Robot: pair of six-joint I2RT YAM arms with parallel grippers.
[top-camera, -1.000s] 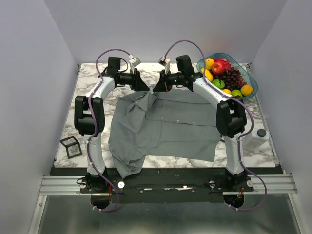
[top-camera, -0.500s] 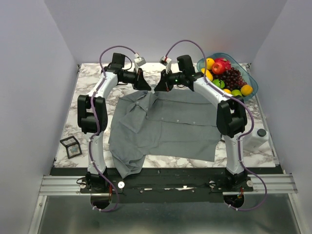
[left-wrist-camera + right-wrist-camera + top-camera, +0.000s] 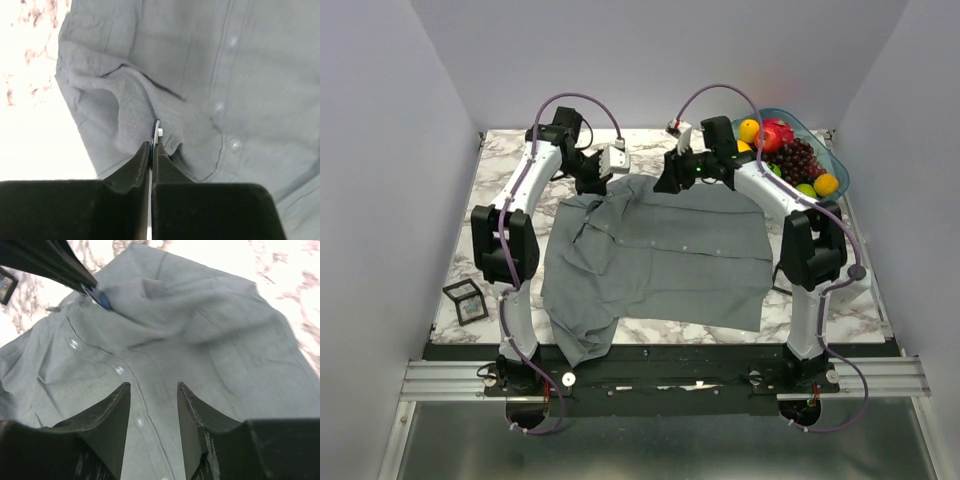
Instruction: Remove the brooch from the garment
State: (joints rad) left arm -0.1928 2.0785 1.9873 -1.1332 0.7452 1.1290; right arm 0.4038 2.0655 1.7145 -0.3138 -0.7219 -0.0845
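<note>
Two robot arms work over the garment (image 3: 660, 250), a grey button-up shirt spread across a marble tabletop (image 3: 500, 200). One sleeve trails off the shirt's near left corner toward the arm bases.

The left tool (image 3: 151, 146) has its black fingers pressed together on the brooch (image 3: 102, 300), pinching it at the shirt's far left corner, up by the collar. The left wrist camera shows the small blue pin edge-on, as a thin sliver with a white stud showing between the fingertips. The right wrist camera shows more of its round blue face.

The cloth under the pin has dropped back down into a bunched fold — the brooch is held free above the fabric. A row of pale buttons (image 3: 219, 106) runs down the shirt front just beside that fold.

The right tool (image 3: 152, 390) hangs over the shirt's far edge, just right of the brooch. Its fingers (image 3: 112, 412) are spread apart and hold nothing — only grey cloth shows in the gap below.

A bowl of fruit (image 3: 842, 175) stands beyond the shirt's far right corner. A black wire-frame cube (image 3: 467, 302) sits off the shirt's left side, well apart from it.
</note>
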